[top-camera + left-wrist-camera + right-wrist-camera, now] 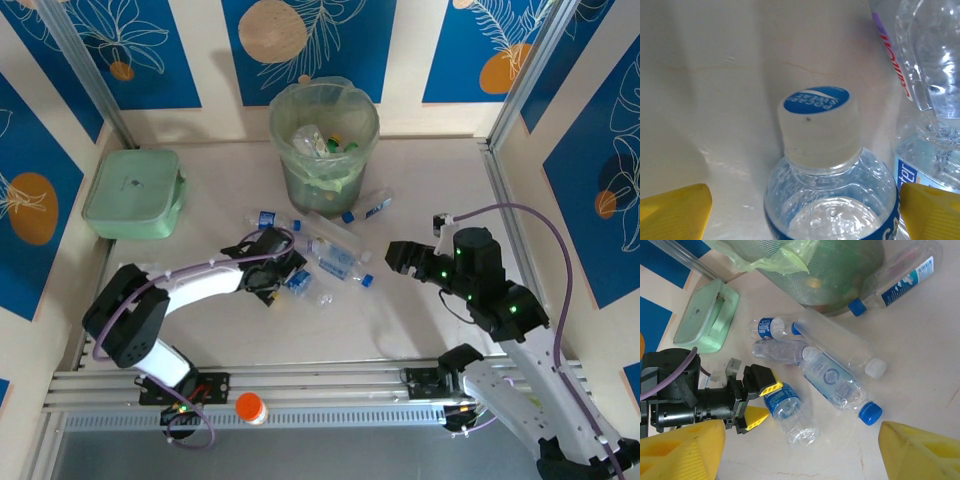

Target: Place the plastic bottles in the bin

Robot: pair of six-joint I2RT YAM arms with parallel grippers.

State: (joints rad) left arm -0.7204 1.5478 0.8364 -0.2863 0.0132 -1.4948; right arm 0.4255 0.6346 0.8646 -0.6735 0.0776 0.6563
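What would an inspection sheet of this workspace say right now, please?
Surface: pale table, no spills seen.
Job's things: bin at the far edge, bottles inside; loose bottles clustered before it, a blue-capped bottle beside its base.
Clutter: mint lidded box far left; orange-capped jar on the near rail.
Claws: left claw open, straddling a blue-labelled bottle; right claw open, empty.
Cables: purple cable loops over the right arm.
Surroundings: blue leaf-print panels.
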